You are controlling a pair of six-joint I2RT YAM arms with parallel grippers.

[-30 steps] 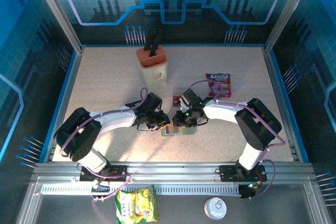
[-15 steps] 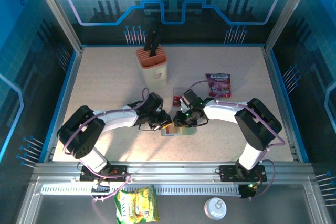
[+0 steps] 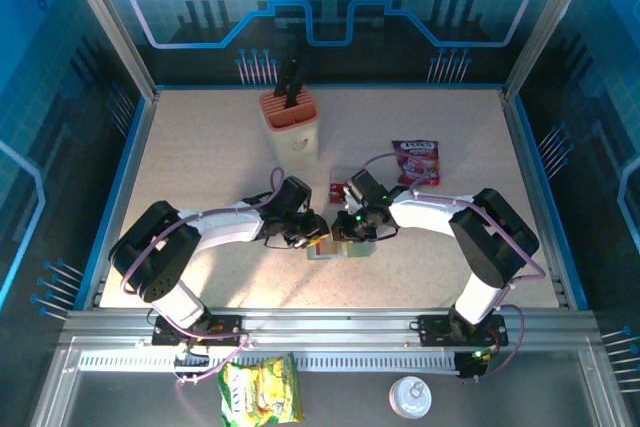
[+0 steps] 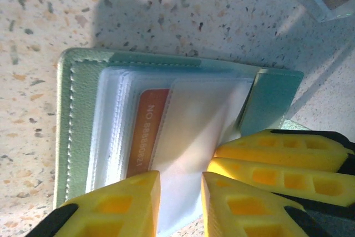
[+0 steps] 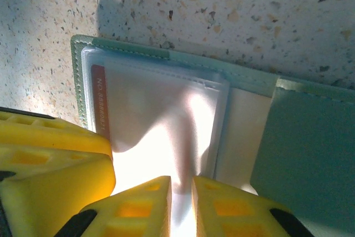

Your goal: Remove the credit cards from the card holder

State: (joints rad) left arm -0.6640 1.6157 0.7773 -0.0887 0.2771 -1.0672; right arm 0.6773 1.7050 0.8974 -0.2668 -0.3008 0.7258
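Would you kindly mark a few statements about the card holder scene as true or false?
1. The card holder lies open on the table. True.
2. An orange card sits inside its clear sleeves. True.
3. The purple snack packet rests on the card holder. False: it lies apart, farther back on the right.
4. The left gripper and right gripper are raised far from the card holder. False: both are down at it.

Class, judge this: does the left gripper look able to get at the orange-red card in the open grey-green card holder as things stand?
Probably not directly. The left gripper sits at the grey-green card holder's edge, but the orange-red card lies under a clear plastic sleeve that covers it.
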